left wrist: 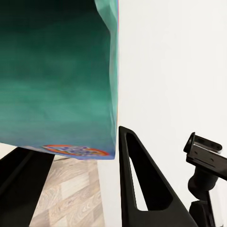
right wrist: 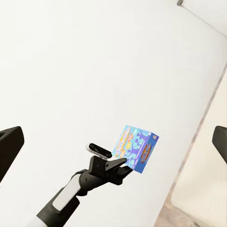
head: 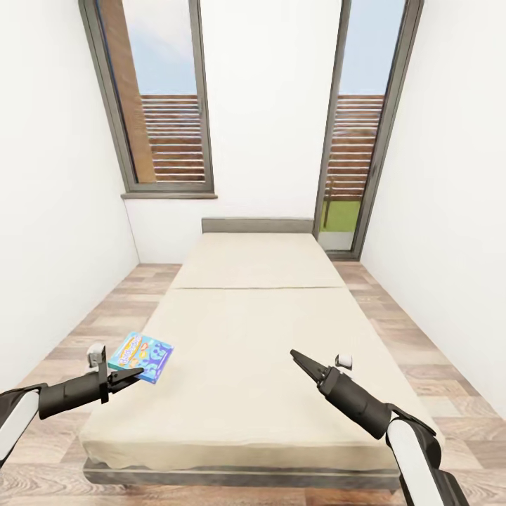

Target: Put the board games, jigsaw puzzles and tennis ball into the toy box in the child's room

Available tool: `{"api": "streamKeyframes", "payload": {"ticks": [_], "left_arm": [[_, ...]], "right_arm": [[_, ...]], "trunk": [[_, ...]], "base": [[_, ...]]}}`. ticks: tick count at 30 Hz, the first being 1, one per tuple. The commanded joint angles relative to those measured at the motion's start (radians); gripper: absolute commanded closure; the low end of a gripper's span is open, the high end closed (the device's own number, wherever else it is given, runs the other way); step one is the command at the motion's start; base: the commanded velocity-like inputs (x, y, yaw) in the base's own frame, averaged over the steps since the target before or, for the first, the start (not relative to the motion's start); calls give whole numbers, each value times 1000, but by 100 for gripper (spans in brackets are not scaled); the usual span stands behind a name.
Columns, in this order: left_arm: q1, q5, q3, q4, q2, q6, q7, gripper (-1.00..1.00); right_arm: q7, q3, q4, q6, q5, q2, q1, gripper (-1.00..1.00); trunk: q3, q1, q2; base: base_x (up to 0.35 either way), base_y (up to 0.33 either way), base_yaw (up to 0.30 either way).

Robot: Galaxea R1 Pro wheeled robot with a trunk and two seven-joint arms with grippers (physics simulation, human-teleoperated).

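— White walls, wood-plank floor (head: 436, 365), two tall dark-framed windows; the bed (head: 260, 337) runs away from the robot toward the headboard, mattress bare.

— And the small blue board game (head: 142, 356)?

— Pinched at one edge in the left gripper (head: 128, 374), lifted off the bed's left side and tilted, its long side slanting toward the wall.

— The right gripper (head: 299, 358)?

— Over the mattress, well apart from the box. From above its tips look nearly together, yet its own camera shows fingers wide; I can't tell.

Blue board game (head: 142, 356) (orange-lettered, teal underside), beige bed (head: 260, 337), black fingers (head: 123, 378).
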Motion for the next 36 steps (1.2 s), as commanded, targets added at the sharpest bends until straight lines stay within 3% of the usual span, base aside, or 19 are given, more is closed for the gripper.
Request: {"api": "streamKeyframes", "payload": {"ticks": [1,17,21,27,31,36], "left_arm": [[-1,-4,0,0,0,2,-4,100],[-1,-26,-2,0,-3,-4,6,100],[-1,-70,-2,0,-6,-7,8,100],[-13,-193,0,0,-16,-11,42,100],[-49,-279,0,1,-35,-13,75,100],[-58,-310,-1,1,-66,-20,83,100]], "right_arm": [[2,-2,0,6,-1,1,-1,-100],[-9,-1,2,-3,8,4,-1,-100],[-9,-2,2,-4,9,6,-1,-100],[-9,-10,4,-3,5,1,-1,-100],[-9,-14,4,-3,2,-2,-1,-100],[-9,-15,5,-4,3,-1,-1,-100]], "trunk": [[2,-4,7],[52,-65,119],[65,-81,147],[84,-104,189],[96,-119,217],[112,-138,252]], "base": [[0,0,0],[0,0,0],[0,0,0],[0,0,30],[0,0,63],[0,0,112]]}}
